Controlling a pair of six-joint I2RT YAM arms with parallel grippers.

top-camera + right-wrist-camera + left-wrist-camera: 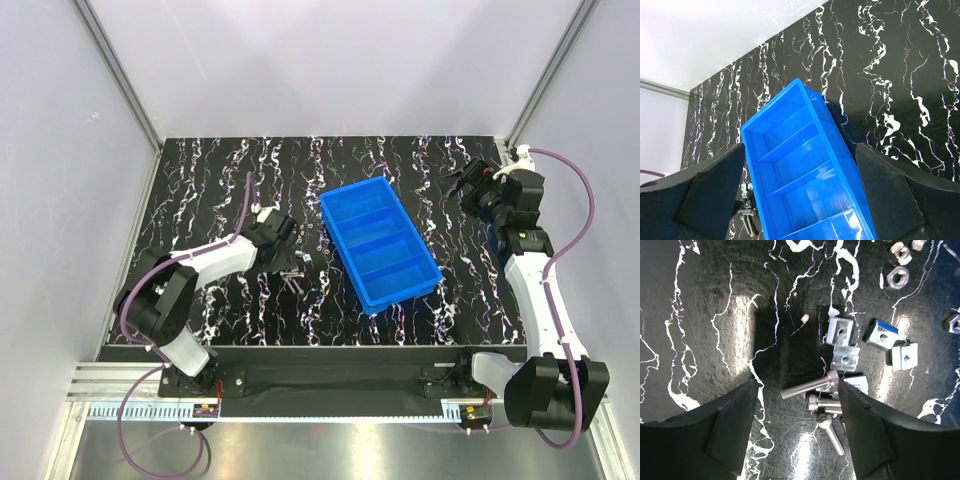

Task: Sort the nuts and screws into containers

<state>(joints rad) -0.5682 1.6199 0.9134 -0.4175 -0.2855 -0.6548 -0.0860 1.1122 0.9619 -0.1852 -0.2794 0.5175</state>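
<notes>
Reaching low, the left gripper spreads wide around slender silver screws, apparently gripping none; squarish nuts lie just beside

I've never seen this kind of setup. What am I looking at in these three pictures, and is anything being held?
It is a robot with a left arm and a right arm, bolted at the near edge of a black marbled table. The overhead picture looks down from behind them. The other two come from a camera on each wrist, so the dark shapes at the bottom are that arm's own fingers. The left pincer is open, low over a small pile of screws and nuts, holding nothing yet. The right pincer is open too, raised above the blue tray, whose compartments look empty.
</notes>
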